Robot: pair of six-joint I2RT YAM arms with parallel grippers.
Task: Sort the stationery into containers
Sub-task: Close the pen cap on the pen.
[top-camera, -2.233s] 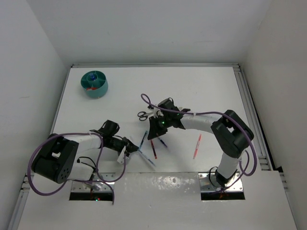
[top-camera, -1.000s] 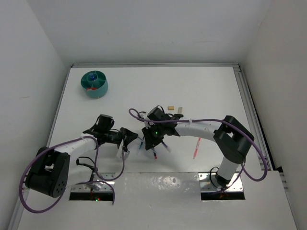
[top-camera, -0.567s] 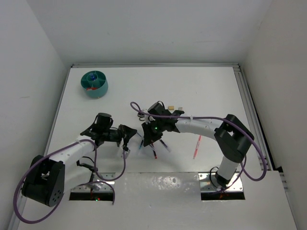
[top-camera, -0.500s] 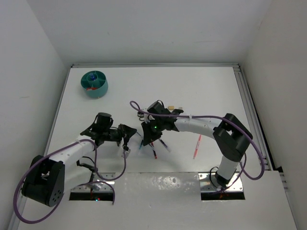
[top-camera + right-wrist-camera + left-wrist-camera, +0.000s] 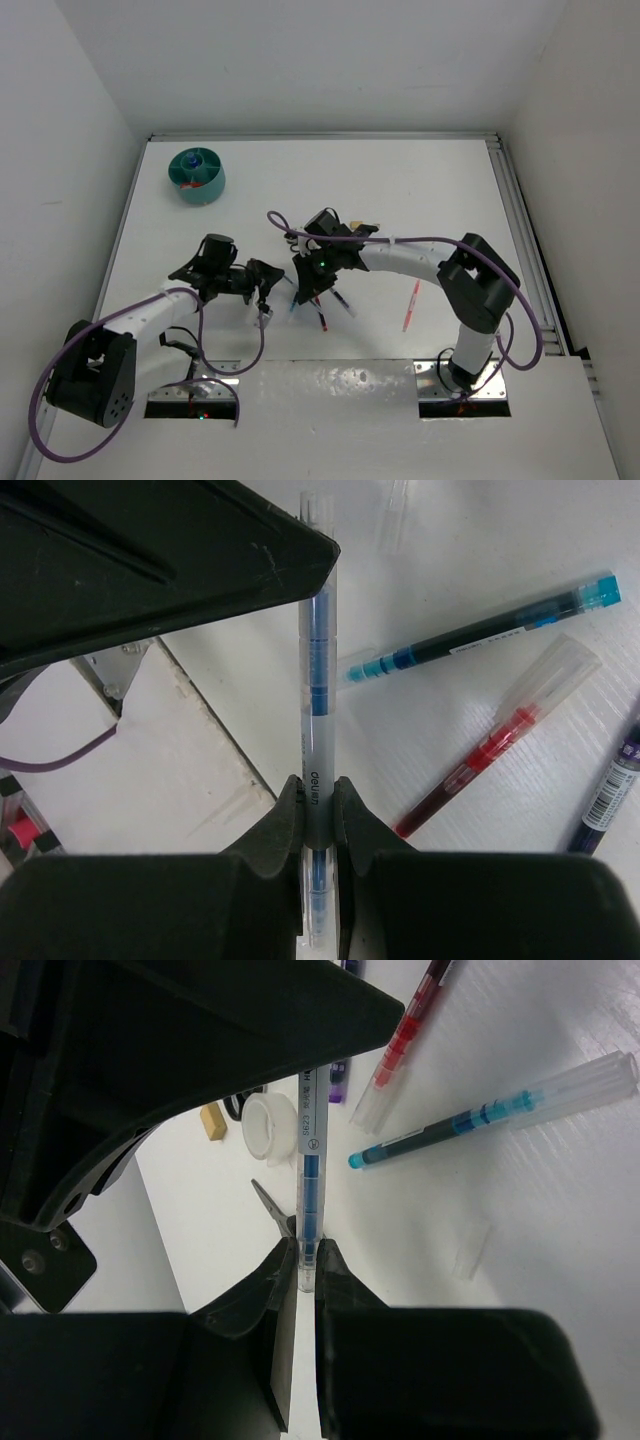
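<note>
A clear pen with blue ink [image 5: 310, 1155] is gripped by both grippers at once. My left gripper [image 5: 308, 1252] is shut on one end, and my right gripper [image 5: 317, 792] is shut on its grey barrel [image 5: 316, 710]. In the top view the left gripper [image 5: 266, 283] and the right gripper [image 5: 304, 289] meet at the near middle of the table, with the pen [image 5: 291, 302] between them. The teal organiser [image 5: 196, 176] stands at the far left, well away from both, with a blue-capped bottle in it.
Under the grippers lie a red pen [image 5: 490, 750], a blue pen [image 5: 480, 630], a purple-labelled pen [image 5: 612, 792] and a clear cap [image 5: 470, 1250]. A tape roll [image 5: 268, 1122], a beige eraser [image 5: 211, 1118] and a scissors tip [image 5: 268, 1200] lie behind. Another red pen [image 5: 411, 305] lies to the right.
Both arms have come together at the near middle over the last two seconds. In the last half second they have hardly moved.
</note>
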